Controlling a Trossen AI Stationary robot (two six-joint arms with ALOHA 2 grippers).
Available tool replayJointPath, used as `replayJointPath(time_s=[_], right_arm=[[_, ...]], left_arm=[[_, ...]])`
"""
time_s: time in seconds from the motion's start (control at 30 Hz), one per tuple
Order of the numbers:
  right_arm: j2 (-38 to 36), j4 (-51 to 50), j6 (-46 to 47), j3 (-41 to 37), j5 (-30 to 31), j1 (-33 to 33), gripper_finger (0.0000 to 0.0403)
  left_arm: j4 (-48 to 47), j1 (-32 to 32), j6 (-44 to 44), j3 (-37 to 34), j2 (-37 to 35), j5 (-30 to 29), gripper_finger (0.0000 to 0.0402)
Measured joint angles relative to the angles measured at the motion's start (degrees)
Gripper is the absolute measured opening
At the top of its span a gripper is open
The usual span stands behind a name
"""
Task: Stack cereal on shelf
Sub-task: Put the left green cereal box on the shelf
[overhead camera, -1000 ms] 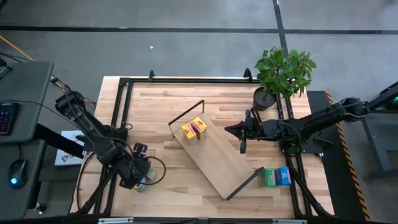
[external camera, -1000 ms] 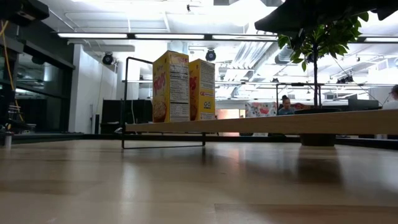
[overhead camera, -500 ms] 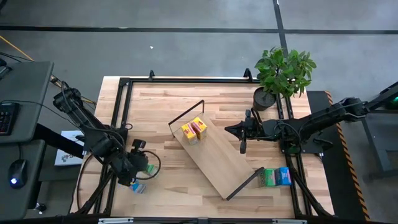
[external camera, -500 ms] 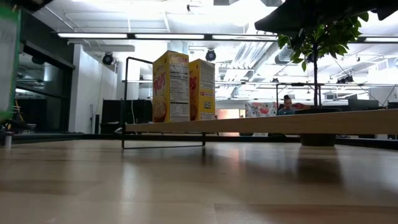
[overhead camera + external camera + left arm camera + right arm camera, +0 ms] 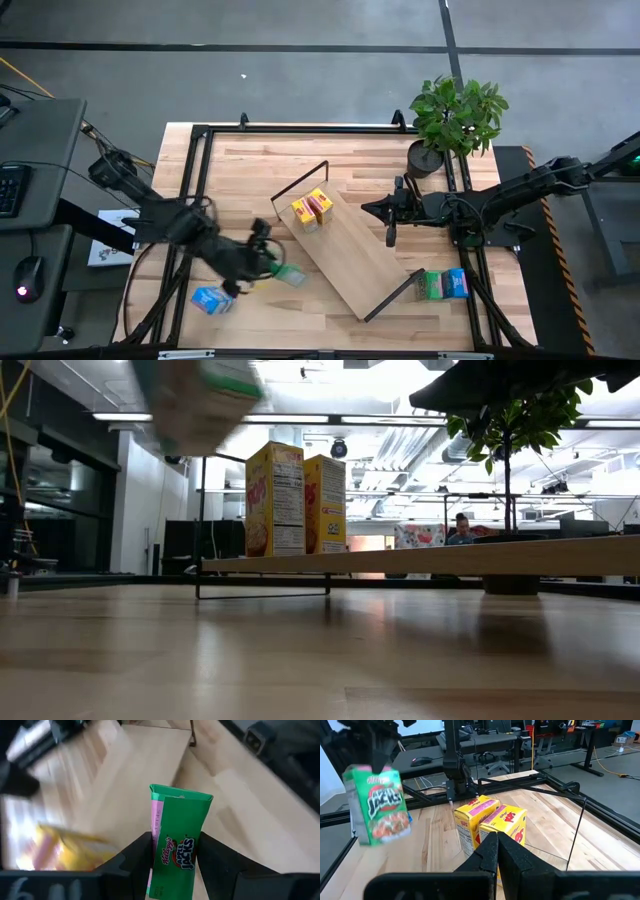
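The shelf (image 5: 350, 252) lies slantwise across the middle of the table, standing on its black wire ends. Two yellow cereal boxes (image 5: 312, 209) stand upright on its far-left end. My left gripper (image 5: 272, 266) is near the shelf's left side, shut on a green cereal box (image 5: 179, 840), which also shows as the green box (image 5: 377, 805) in the right wrist view. A blue cereal box (image 5: 210, 299) lies on the table near the front-left corner. My right gripper (image 5: 496, 845) hovers shut over the shelf's far side, facing the yellow boxes (image 5: 490, 822). My left gripper pinches the green box between its two fingers, one on the pink narrow side (image 5: 155, 851), the other on the opposite narrow side. The fingers (image 5: 216, 860) hold the box's upper end, slanting down from the table's left. The box hangs tilted, clear of the table.
A green and a blue box (image 5: 443, 285) lie together at the near right, beside the shelf's wire end. A potted plant (image 5: 455, 115) stands at the far-right corner. Bare tabletop (image 5: 250, 170) stretches along the far left.
My left gripper has risen from the front-left corner and travelled toward the shelf, carrying the green box up off the table, and its wrist has rolled. The blue box has stayed on the table where the gripper was.
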Motion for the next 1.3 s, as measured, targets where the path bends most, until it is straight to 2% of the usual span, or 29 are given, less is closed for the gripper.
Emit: replayJointPath(time_s=[0.2, 0.33, 0.43, 0.7, 1.3], right_arm=[[0.0, 0.7, -0.4, 0.0, 0.0, 0.0, 0.0001], [0.0, 1.4, -1.5, 0.0, 0.0, 0.0, 0.0001], [0.0, 1.7, -1.9, 0.0, 0.0, 0.0, 0.0001], [0.0, 1.8, -1.9, 0.0, 0.0, 0.0, 0.0001], [0.0, 2.0, -1.5, 0.0, 0.0, 0.0, 0.0001]], left_arm=[[1.9, 8.4, 16.9, 4.2, 7.8, 4.2, 0.0138], [2.5, 13.1, 23.2, 8.9, 12.8, 10.3, 0.0138], [2.5, 15.3, 26.1, 12.1, 16.6, 12.1, 0.0138], [1.4, 16.5, 30.9, 15.5, 22.9, 12.3, 0.0138], [-0.7, 19.2, 30.9, 15.5, 23.3, 12.1, 0.0144]])
